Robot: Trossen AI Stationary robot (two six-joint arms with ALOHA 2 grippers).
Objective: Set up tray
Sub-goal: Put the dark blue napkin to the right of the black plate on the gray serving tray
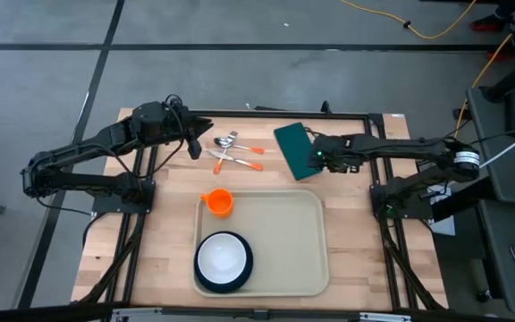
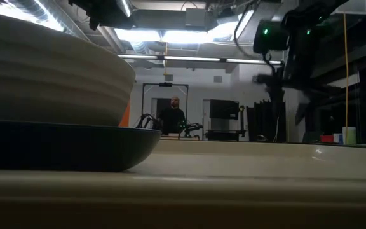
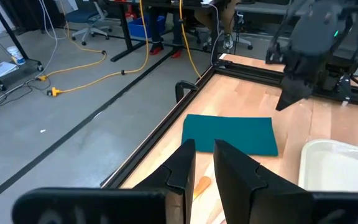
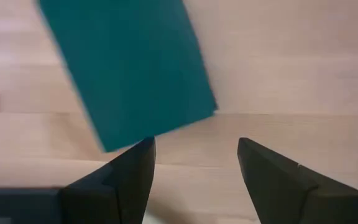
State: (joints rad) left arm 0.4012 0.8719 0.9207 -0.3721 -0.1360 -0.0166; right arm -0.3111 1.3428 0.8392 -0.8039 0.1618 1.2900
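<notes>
Seen from above: a wooden surface (image 1: 168, 259) carrying a large cream tray (image 1: 302, 241), well apart from both sets of fingers and on the near side of them. Already on the tray: a white bowl (image 1: 222, 257) sitting on a dark round plate (image 1: 206, 282), and an orange cup (image 1: 219, 202) at the tray's far corner. Off the tray, on the bare wood: a dark green napkin (image 1: 296, 150) lying flat, and orange-handled cutlery (image 1: 236, 152) between the two arms.

Right gripper (image 4: 194, 158) hovering over the napkin's near edge, fingers (image 4: 129, 171) spread apart with nothing between them; napkin edge showing just ahead of the fingertips, bare wood in the gap.

Left gripper (image 3: 204, 165) raised beside the cutlery, fingers (image 3: 182, 165) close together with only a slim gap, holding nothing; napkin lying ahead of them, tray corner off to one side.

Step in hand, by judgement: fetching the napkin, with bowl, plate and cup apparently placed and napkin and cutlery yet to go on.

Next move, likely: lowering the spread right fingers onto the napkin's edge, pinching the thin cloth off the wood, then carrying it to the free part of the tray. Thin flat fabric, so a low, precise pinch needed.
</notes>
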